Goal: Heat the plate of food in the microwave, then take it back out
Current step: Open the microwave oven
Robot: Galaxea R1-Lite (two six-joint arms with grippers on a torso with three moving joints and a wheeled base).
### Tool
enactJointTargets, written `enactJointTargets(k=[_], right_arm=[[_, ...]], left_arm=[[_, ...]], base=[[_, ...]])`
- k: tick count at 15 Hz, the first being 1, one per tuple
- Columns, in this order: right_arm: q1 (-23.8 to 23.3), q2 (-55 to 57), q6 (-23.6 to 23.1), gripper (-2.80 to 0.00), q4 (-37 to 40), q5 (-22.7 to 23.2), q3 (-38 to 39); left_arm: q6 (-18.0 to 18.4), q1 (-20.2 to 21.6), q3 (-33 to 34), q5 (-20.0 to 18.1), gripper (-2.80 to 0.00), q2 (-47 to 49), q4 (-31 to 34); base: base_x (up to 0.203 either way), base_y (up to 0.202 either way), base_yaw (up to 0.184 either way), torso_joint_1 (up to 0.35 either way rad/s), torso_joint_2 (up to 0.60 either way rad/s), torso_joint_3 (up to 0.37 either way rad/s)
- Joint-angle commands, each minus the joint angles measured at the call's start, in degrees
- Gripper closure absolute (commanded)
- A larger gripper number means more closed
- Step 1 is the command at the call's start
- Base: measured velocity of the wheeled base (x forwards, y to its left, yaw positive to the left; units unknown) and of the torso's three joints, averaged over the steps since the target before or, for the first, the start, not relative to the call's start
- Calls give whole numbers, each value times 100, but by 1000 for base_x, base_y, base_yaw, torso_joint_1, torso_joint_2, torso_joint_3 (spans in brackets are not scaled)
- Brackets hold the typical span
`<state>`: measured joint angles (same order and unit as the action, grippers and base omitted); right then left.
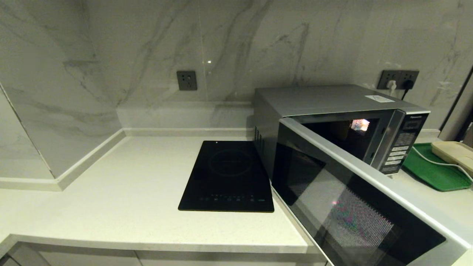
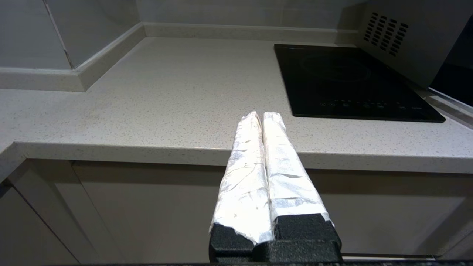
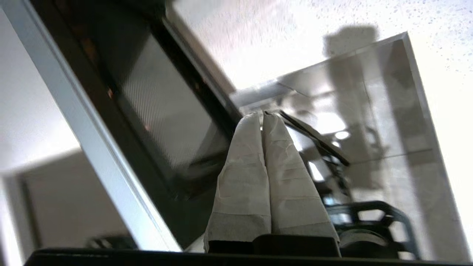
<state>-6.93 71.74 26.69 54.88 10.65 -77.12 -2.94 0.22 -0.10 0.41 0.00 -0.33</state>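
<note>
Two grippers stand pressed together, empty. The right gripper (image 3: 263, 117) is nearer the microwave (image 1: 332, 107), its swung-out door (image 3: 122, 111) filling the frame's left; the left gripper (image 2: 262, 116) is parked above the counter.

Silver-grey microwave (image 1: 332, 99) with dark glass door, black cooktop (image 1: 227, 177), green tray (image 1: 430, 170), speckled off-white counter (image 1: 111, 207).

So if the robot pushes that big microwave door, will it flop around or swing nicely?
The microwave door will probably swing stiffly; it looks like a rigid glass panel in a hard frame. Pushed hard, it might bang shut. The smooth glass looks slippery, so the shut right gripper beside it may slide along it.
</note>
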Motion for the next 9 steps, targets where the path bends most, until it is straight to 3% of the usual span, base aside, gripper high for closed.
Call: enactJointTargets(k=[1, 3, 5, 9], right_arm=[[-145, -28, 656, 0, -501, 25, 204], [-161, 27, 1084, 0, -1255, 36, 692], [-164, 288, 1508, 0, -1961, 331, 1099], [-161, 1222, 2166, 0, -3036, 604, 1237]], left_arm=[[-5, 4, 1, 2, 0, -1, -2], [-5, 4, 1, 2, 0, -4, -2], [-5, 0, 1, 2, 0, -4, -2], [-5, 4, 1, 2, 0, 0, -2]], base=[[0, 0, 0, 0, 0, 0], [0, 0, 0, 0, 0, 0], [0, 0, 0, 0, 0, 0], [0, 0, 0, 0, 0, 0]])
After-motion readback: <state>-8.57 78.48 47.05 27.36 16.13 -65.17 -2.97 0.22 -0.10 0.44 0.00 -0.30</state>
